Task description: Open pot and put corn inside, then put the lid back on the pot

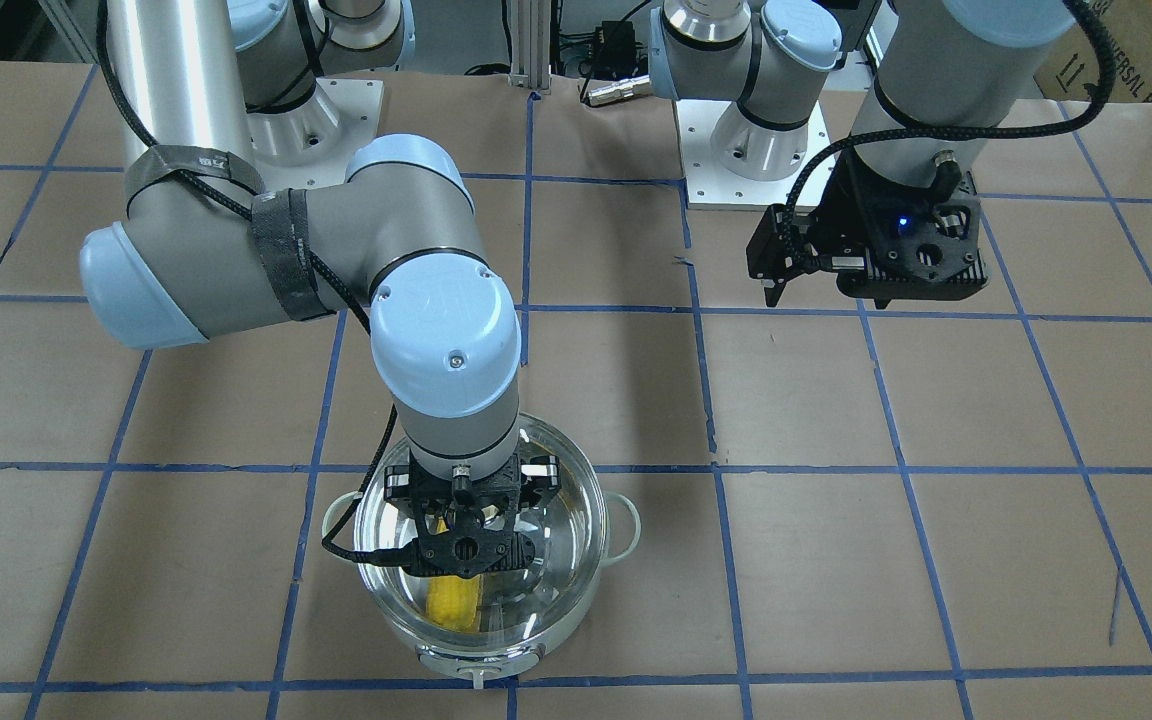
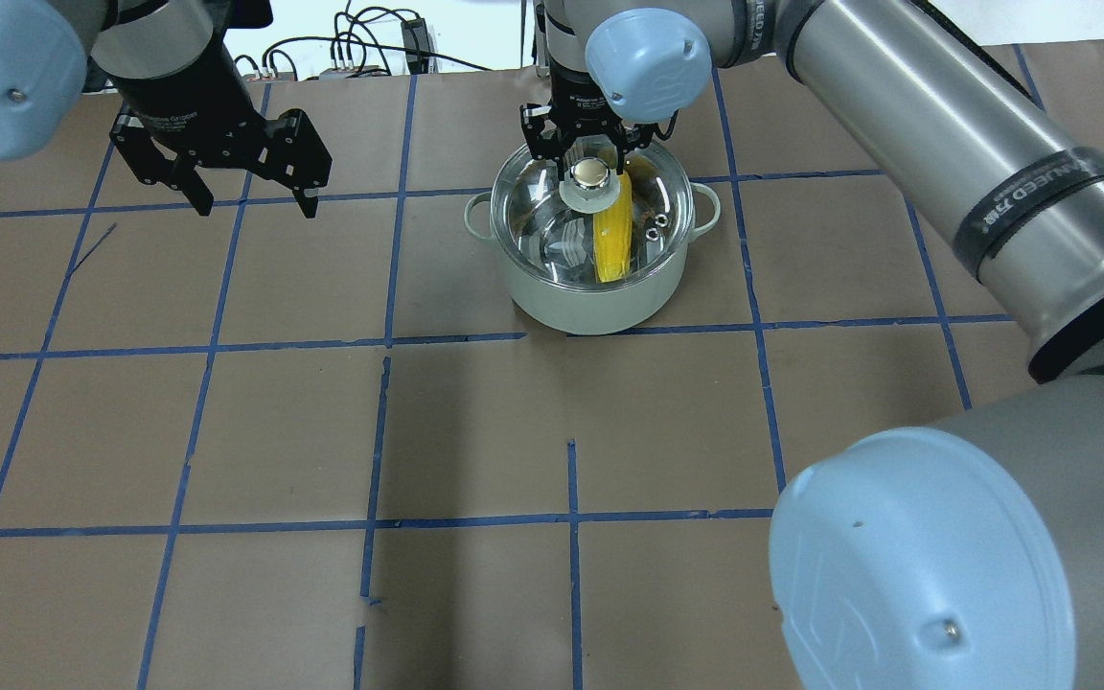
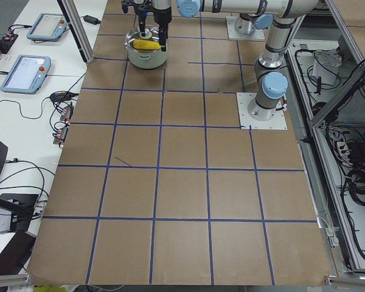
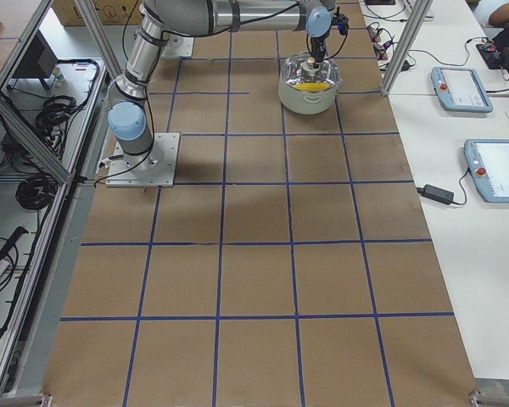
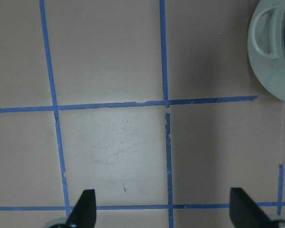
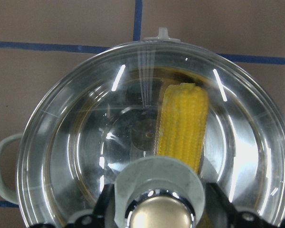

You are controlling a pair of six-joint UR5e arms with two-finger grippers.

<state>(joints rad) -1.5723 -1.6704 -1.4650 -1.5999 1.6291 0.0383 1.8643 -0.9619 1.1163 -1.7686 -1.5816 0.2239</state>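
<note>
The pale grey-white pot [image 2: 590,302] stands on the brown paper at the far middle of the table. The yellow corn [image 2: 612,235] lies inside it and shows through the glass in the right wrist view [image 6: 183,123]. The clear glass lid [image 2: 542,220] sits on the pot's rim. My right gripper [image 2: 593,171] is directly above it, with its fingers opening on both sides of the lid's central knob [image 6: 156,209]. My left gripper [image 2: 250,203] is open and empty and hovers over bare table left of the pot. The pot's edge [image 5: 270,61] shows in the left wrist view.
The table is covered with brown paper marked with a blue tape grid [image 2: 384,340]. Both arm bases [image 1: 751,150] are bolted at the robot's side. Tablets and cables [image 4: 462,85] lie on the white side benches.
</note>
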